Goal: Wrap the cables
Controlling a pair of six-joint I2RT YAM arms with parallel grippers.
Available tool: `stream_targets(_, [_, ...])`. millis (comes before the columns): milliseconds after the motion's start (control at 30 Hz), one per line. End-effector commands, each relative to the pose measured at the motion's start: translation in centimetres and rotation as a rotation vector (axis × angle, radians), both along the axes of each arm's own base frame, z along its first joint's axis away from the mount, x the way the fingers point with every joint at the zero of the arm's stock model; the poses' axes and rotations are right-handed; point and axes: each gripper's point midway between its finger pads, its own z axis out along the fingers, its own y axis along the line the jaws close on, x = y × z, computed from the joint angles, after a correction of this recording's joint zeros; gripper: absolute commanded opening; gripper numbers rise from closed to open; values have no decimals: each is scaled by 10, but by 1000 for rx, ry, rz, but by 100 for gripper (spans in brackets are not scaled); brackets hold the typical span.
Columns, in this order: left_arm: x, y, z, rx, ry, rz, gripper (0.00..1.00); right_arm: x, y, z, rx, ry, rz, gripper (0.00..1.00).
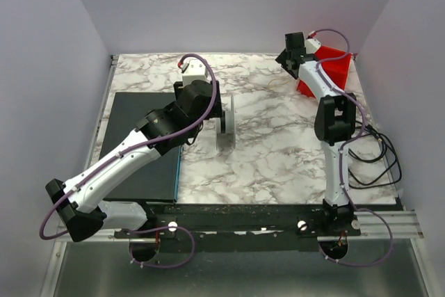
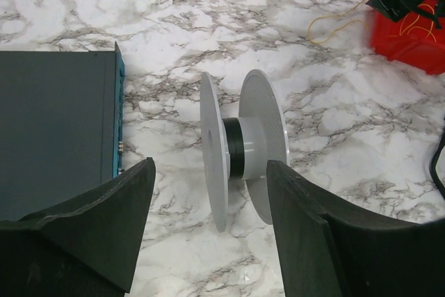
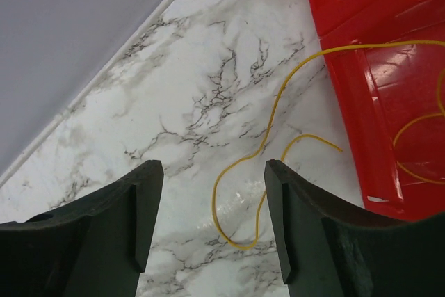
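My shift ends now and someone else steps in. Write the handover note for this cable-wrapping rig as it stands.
Left pincer: open and empty, facing the spool, which stands on its flange edges on the table, not gripped.
Right pincer: open and empty, above the cable, a thin yellow strand looping out of the red bin onto the table. More strands lie in the bin.
Done: nothing wrapped; no strand shows on the spool's hub.
To do: grasp the cable, bring it to the spool, wind it on.
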Motion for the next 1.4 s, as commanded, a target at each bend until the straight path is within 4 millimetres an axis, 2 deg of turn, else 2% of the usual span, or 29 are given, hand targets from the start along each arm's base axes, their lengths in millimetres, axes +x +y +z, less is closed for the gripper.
stream_targets(0, [-4,13,19,7,-28,-4,67,3,-13,-23,-6,52,-99,67])
stream_targets(167, [-6,22,15,7,-24,8,67,0,-21,-34,-9,64,-143,67])
stream_targets(667, [-1,43,14,27,-31,38,67,20,-39,-64,-59,41,-191,66])
stream_targets(833, [-2,45,13,6,-53,27,67,35,-38,-59,-89,-18,-156,45])
stream_targets(900, [-2,47,14,8,-56,30,67,41,-37,-48,-94,-38,-141,23])
stream_targets(933, [-2,48,14,9,-60,32,67,42,-35,-42,-93,-46,-131,8])
stream_targets(967, [-1,48,14,13,-65,30,67,42,-34,-32,-93,-56,-121,1])
stream_targets(1067, [-1,44,16,2,-87,4,69,37,-34,2,-120,-91,-111,1])
stream_targets(1133, [0,41,20,-20,-99,-12,70,29,-34,33,-139,-129,-98,1])
stream_targets(1267, [3,30,26,-60,-111,-55,71,9,-36,96,-165,-202,-65,1])
stream_targets(1367, [4,16,28,-75,-148,-131,71,-9,-33,134,-201,-238,-35,1])
